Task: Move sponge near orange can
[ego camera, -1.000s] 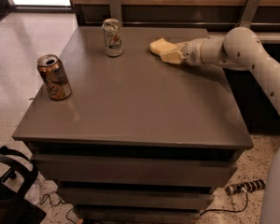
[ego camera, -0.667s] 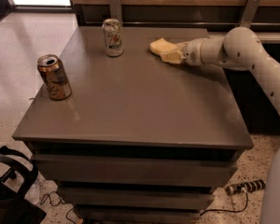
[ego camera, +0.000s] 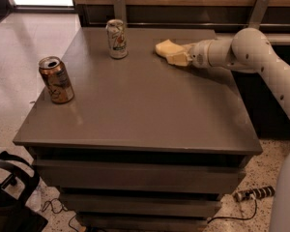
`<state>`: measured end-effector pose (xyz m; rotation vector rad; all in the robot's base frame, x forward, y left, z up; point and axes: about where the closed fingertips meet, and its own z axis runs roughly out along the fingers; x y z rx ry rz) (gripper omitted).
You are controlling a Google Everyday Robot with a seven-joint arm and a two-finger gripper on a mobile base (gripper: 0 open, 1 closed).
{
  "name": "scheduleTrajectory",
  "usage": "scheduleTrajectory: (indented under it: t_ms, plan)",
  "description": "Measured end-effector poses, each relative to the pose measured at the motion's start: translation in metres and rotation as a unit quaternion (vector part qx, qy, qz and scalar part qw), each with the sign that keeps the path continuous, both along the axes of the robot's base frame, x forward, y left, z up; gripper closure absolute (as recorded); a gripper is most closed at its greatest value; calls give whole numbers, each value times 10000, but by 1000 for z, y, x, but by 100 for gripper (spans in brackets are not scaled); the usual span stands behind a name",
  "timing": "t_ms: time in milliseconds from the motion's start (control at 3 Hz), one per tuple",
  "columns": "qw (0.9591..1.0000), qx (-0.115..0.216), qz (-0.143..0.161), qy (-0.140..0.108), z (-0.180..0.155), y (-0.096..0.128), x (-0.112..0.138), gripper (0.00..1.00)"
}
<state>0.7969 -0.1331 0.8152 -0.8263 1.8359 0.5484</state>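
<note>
Though illegible in print, white can (ego camera: 117, 38) near sponge (ego camera: 165, 48) at tool (ego camera: 180, 58), grip unclear; orange can (ego camera: 56, 79) well apart.

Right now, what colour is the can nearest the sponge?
The white can has green-red print, camera view; gripper at the sponge.

Holding the end effector (ego camera: 180, 58) at the counter's (ego camera: 150, 115) far right, against the sponge (ego camera: 163, 47); facing bare surface toward the orange can (ego camera: 56, 79); being crowded only by the white can (ego camera: 117, 38).
</note>
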Motion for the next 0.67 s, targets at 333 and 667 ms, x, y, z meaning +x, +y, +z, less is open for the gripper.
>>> scheduleTrajectory:
  t_ms: [333, 667]
  plan:
    - [10000, 0, 0, 0, 0, 0, 0, 100]
    - [10000, 0, 1, -1, 0, 0, 0, 100]
